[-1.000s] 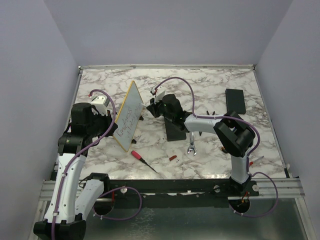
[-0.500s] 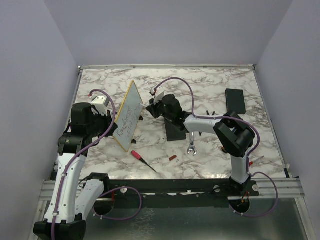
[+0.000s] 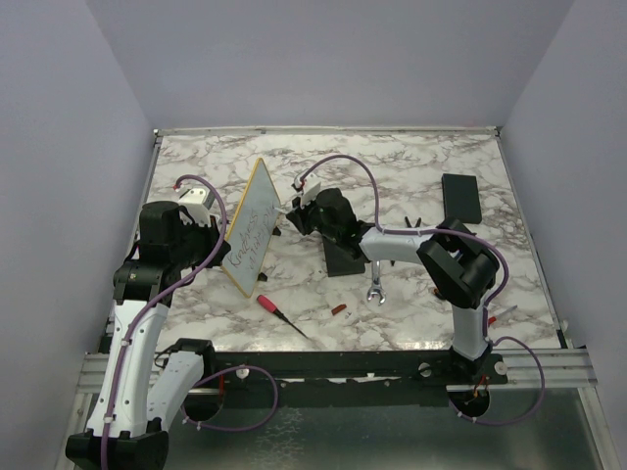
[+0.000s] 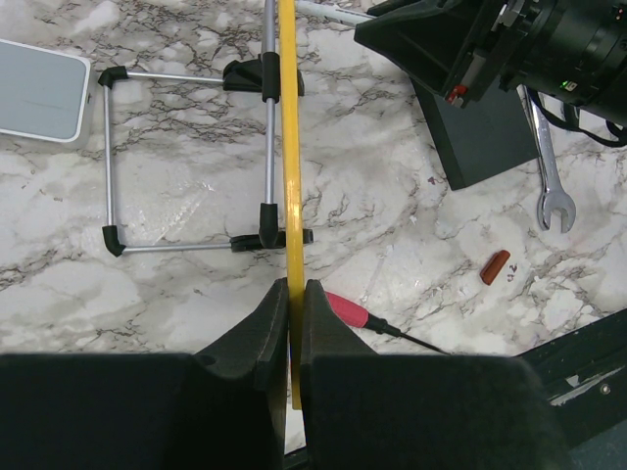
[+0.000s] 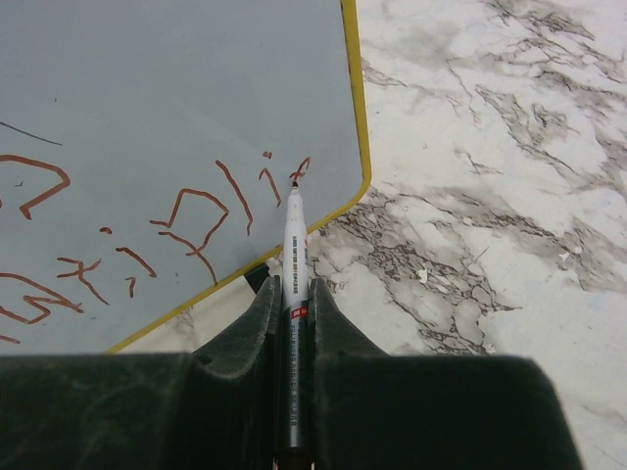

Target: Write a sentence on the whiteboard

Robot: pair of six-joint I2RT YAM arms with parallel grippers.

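The whiteboard (image 3: 249,231), pale with a thin yellow frame, stands tilted on edge at left centre. My left gripper (image 3: 221,238) is shut on its yellow edge (image 4: 288,147), with the jaws closed on the frame in the left wrist view (image 4: 291,296). The sentence (image 3: 245,238) runs in two lines of thin handwriting across the face; in the right wrist view its strokes (image 5: 186,217) look red-brown. My right gripper (image 5: 293,294) is shut on a white marker (image 5: 293,250). The marker's tip is at the last stroke, near the board's rounded corner (image 5: 358,186).
A wire easel stand (image 4: 110,162) lies under the board. A red-handled screwdriver (image 3: 270,305), a small red cap (image 3: 338,308) and a wrench (image 3: 374,291) lie near the front. One black slab (image 3: 342,257) sits under my right arm, and another (image 3: 460,196) sits at far right.
My right gripper with the marker has shifted slightly along the board's far end. The left arm and the whiteboard have not moved.
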